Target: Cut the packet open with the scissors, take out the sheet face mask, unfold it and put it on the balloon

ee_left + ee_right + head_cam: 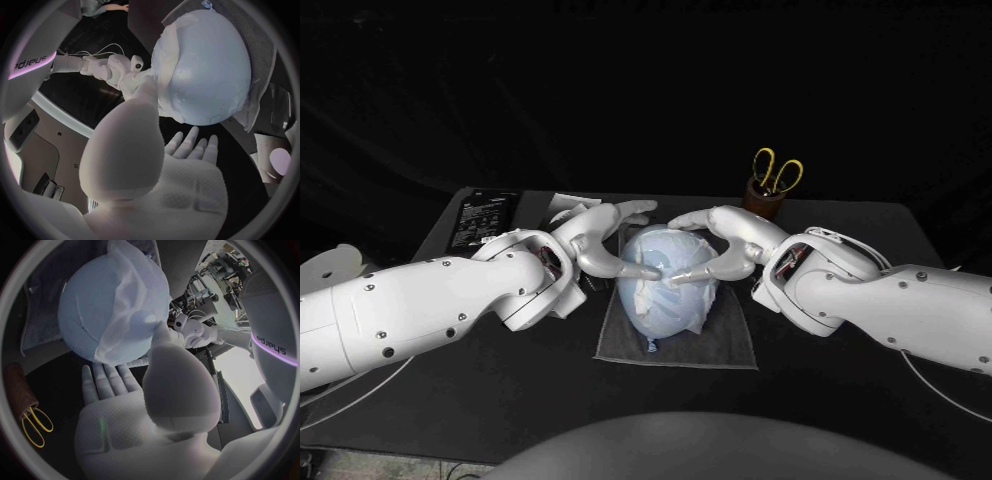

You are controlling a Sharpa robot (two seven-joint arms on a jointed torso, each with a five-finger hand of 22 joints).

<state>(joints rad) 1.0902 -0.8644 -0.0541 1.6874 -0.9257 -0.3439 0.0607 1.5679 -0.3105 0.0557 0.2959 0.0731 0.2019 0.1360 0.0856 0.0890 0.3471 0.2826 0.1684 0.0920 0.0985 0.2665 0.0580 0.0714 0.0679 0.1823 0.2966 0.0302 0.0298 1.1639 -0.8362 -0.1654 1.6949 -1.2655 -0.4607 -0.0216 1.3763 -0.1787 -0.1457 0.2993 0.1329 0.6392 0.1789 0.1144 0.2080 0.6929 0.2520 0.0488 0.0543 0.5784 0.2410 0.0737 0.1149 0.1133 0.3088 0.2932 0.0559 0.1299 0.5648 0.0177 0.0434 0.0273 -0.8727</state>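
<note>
I read "sharpa" on the robot's body; the black packet's (pixel 485 212) print is too small to read. The balloon (pixel 653 310) lies lengthwise away from the robot on a grey cloth (pixel 726 350), knot nearest. The sheet mask (pixel 675 245) is draped over it. The left hand (pixel 599 245) and right hand (pixel 733 240) have their fingers spread, thumbs pressing the mask. The counter (pixel 848 400) is black and the room is dark.

The head view is dim: a black backdrop and the black table (pixel 473 400) swallow most of the light. The white arms, the silver left hand (pixel 596 245) and right hand (pixel 726 240) and the pale balloon (pixel 668 300) stand out, lit from above. The yellow scissors (pixel 777 172) catch a faint gleam. In both wrist views straight edges bend toward the dark circular frame. A soft sheen lies on the balloon, and a washed-out glare burns beside the right palm.
</note>
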